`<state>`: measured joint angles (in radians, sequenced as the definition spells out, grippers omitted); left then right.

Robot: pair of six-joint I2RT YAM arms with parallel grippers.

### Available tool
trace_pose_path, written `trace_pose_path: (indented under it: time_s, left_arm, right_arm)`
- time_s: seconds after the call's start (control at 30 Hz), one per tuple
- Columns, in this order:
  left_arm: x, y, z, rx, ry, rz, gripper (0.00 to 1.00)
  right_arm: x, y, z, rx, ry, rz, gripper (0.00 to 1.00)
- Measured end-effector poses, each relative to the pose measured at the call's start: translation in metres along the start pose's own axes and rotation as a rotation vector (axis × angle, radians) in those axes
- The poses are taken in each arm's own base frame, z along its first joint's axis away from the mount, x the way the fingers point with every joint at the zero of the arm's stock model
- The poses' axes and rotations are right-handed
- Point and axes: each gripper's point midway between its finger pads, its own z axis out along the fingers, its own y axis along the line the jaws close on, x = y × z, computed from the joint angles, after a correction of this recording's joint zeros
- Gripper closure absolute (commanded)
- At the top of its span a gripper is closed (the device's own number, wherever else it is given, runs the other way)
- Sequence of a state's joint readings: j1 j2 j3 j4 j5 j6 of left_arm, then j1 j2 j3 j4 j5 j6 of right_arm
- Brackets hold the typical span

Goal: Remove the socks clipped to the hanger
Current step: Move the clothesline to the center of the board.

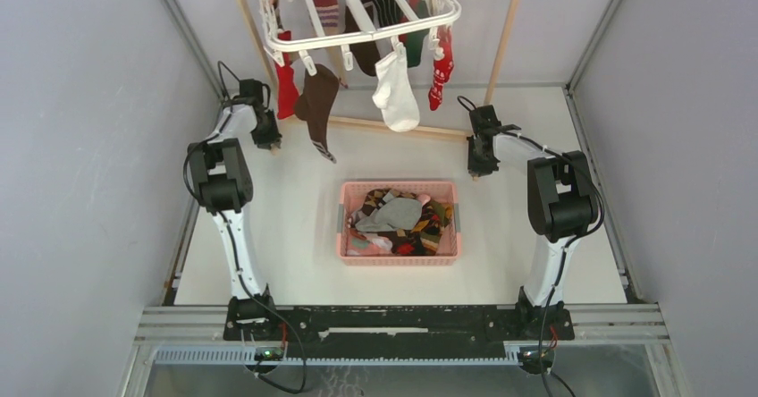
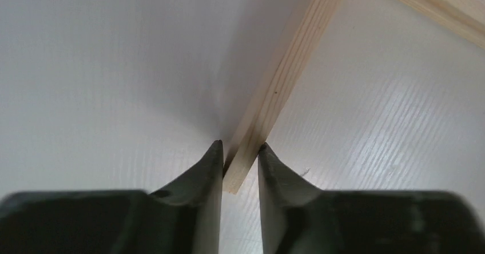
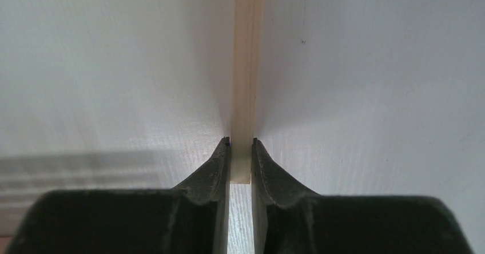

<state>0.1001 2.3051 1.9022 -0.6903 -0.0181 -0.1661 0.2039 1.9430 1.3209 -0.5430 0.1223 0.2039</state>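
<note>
The white hanger point(image 1: 284, 46) hangs at the top centre, with several socks clipped to it: a red sock point(image 1: 286, 88), a dark brown sock point(image 1: 317, 102), a white sock point(image 1: 396, 88), a red patterned sock point(image 1: 440, 71) and others behind. My left gripper point(image 1: 267, 143) is down at the table, left of and below the hanger, and shut on the foot of a light wooden pole point(image 2: 286, 71). My right gripper point(image 1: 478, 168) is at the right, shut on the foot of the other wooden pole point(image 3: 247, 65). In the wrist views the gripper point(image 2: 240, 145) and the gripper point(image 3: 241, 141) each pinch a pole end.
A pink slatted basket point(image 1: 344, 227) holding several loose socks stands mid-table between the arms. The wooden rack's right pole point(image 1: 505, 35) rises at the back, and its bottom bar point(image 1: 393, 127) lies across the table. Grey walls close in both sides.
</note>
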Motion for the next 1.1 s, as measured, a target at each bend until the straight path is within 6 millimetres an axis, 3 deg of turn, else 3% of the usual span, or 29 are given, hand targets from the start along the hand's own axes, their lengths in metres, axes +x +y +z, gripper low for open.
trace_pose_path:
  time_s: [0.07,0.13,0.47,1.1]
  left_arm:
    - [0.001,-0.001,0.0,0.004,0.003,0.011,0.97]
    - [0.002,-0.003,-0.001,0.009,0.007,0.049,1.0]
    - [0.012,-0.004,-0.006,0.016,0.008,0.051,1.0]
    - [0.091,0.007,-0.044,0.006,0.055,-0.045,1.0]
  right_arm:
    - [0.0,0.0,0.0,0.0,0.0,0.0,1.0]
    - [0.0,0.0,0.0,0.0,0.0,0.0,1.0]
    - [0.002,-0.001,0.0,0.002,-0.005,0.003,1.0]
    - [0.024,-0.013,-0.01,0.006,0.008,0.016,1.0]
